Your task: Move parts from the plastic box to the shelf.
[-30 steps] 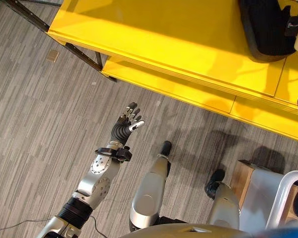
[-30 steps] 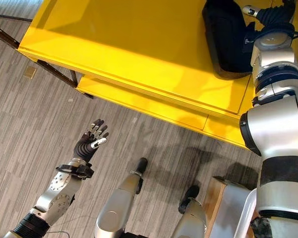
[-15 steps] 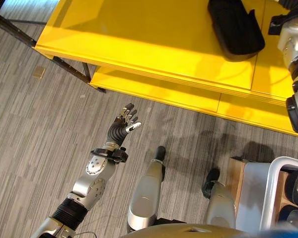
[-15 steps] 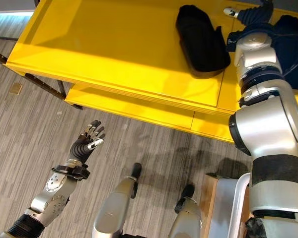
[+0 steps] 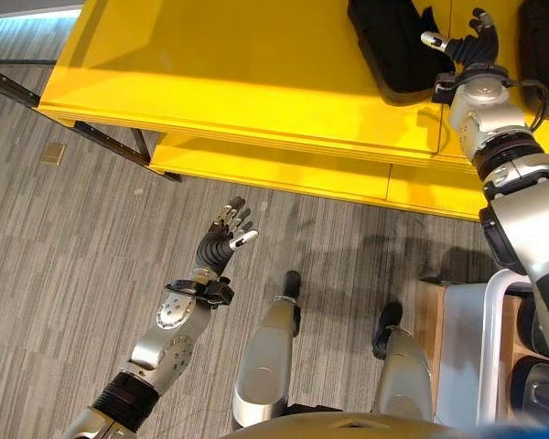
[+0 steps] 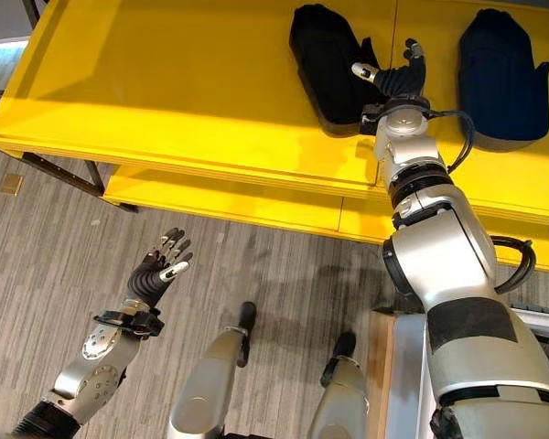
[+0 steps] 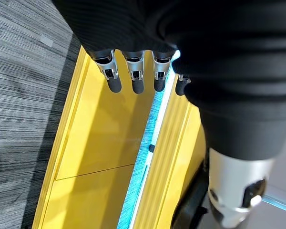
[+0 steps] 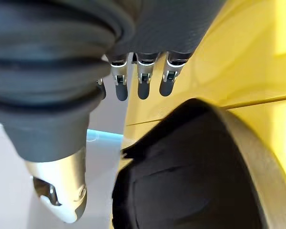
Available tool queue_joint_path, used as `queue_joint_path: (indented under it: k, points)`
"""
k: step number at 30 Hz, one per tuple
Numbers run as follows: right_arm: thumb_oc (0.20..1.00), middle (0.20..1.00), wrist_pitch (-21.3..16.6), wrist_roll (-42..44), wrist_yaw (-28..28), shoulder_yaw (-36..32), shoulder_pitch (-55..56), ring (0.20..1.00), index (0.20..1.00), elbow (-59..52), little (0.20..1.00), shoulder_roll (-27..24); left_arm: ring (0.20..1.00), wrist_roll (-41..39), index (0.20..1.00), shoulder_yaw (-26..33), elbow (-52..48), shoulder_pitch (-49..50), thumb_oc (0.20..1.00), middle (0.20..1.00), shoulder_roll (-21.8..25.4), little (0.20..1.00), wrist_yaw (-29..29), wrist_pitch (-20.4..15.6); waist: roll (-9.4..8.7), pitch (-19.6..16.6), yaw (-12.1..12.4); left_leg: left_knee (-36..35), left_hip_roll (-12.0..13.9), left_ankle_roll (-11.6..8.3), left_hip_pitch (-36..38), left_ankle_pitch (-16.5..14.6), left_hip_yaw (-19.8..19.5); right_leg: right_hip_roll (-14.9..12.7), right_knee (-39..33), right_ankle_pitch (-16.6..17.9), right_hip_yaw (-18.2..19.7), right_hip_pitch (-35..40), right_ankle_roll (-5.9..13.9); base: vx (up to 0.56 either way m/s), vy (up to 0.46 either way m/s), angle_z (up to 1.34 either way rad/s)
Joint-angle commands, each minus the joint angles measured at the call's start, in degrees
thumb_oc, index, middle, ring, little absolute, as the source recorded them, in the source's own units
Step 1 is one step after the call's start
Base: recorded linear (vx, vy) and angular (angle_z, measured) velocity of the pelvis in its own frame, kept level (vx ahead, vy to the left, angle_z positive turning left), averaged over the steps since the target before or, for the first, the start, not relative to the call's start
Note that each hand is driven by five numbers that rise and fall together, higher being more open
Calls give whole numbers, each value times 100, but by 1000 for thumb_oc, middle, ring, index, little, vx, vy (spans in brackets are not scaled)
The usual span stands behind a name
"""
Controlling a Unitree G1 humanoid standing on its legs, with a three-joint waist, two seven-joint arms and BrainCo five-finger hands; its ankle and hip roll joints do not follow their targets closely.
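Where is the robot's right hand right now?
Right eye view: the right hand is open over the yellow shelf, beside one black moulded part, left of another.

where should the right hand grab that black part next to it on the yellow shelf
Probably the narrow near end of the black part, coming from the shelf's front edge. It lies flat and long, pointing away from the robot, widening farther back. The right hand is open beside it.

Bright overhead light, shelf [image 5: 256,64] glare

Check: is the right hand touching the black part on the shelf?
Cannot tell. In the right eye view the open right hand overlaps the edge of the black part; the right wrist view shows straight fingers beside it, no clear contact or gap.
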Motion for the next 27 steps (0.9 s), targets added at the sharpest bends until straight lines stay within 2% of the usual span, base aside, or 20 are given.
queue_joint_path:
  k: [1, 13, 27]
  points:
    - [1000, 1000, -472, 126, -25, 2, -30, 1000, 1000, -537, 1000, -150, 1000, -26, 1000, 99, -429, 25, 1000, 1000, 269, 1000, -104, -214, -39, 41, 116, 385, 574, -418, -131, -22, -294, -283, 271, 154, 289, 223, 159, 0, 0, 0]
    - [1000, 1000, -478, 62, -27, -229, 242, 1000, 1000, -389, 1000, -208, 1000, 52, 1000, 16, -426, -83, 1000, 1000, 223, 1000, -95, -253, 125, 164, 139, 394, 549, -386, -230, 10, -268, -292, 388, 130, 310, 88, 149, -2, -11, -1]
    - [1000, 1000, -681, 492, 92, -494, 831, 1000, 1000, -1030, 1000, 441, 1000, 28, 1000, 146, -427, -63, 1000, 1000, 111, 1000, 0, -275, 75, 216, 87, 503, 519, -352, -303, -53, -273, -315, 464, 104, 326, 71, 125, 0, 0, 0]
